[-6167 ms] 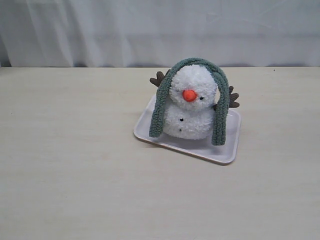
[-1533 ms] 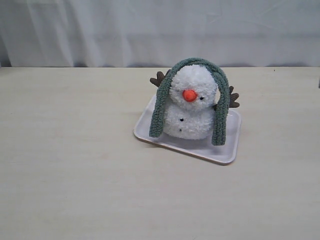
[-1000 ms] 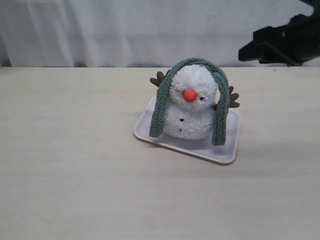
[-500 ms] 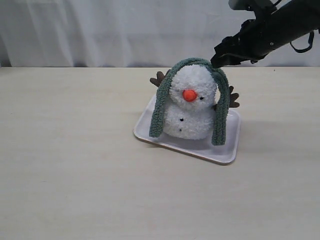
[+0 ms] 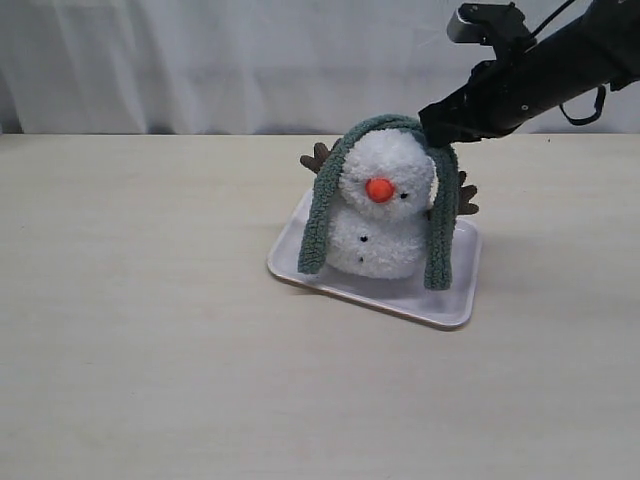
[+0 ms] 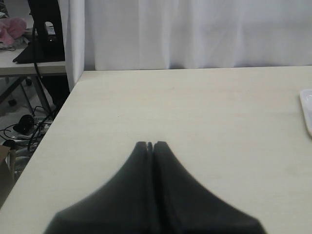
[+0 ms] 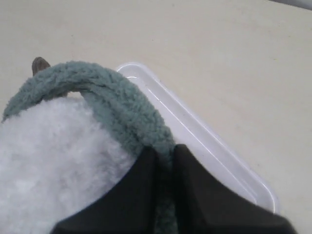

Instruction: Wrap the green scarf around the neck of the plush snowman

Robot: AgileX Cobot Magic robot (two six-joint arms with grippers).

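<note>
The plush snowman (image 5: 380, 215) stands upright on a white tray (image 5: 440, 300), its orange nose facing the camera. The green scarf (image 5: 318, 215) lies arched over the top of its head, both ends hanging down to the tray at either side. My right gripper (image 5: 437, 132) sits at the scarf's upper right bend; in the right wrist view the right gripper (image 7: 165, 152) is shut on the green scarf (image 7: 114, 100), next to the white plush (image 7: 53, 156). The left gripper (image 6: 150, 144) is shut on nothing, above bare table, and stays outside the exterior view.
The tray's rim (image 7: 204, 136) runs just beside the right fingers. A tray corner (image 6: 307, 109) shows at the edge of the left wrist view. A white curtain (image 5: 250, 60) hangs behind the table; the table's left edge (image 6: 58, 117) drops to a floor with cables.
The right arm came in from the upper right, dropped to the scarf's right bend and closed on it. Snowman, scarf and tray have not shifted.
</note>
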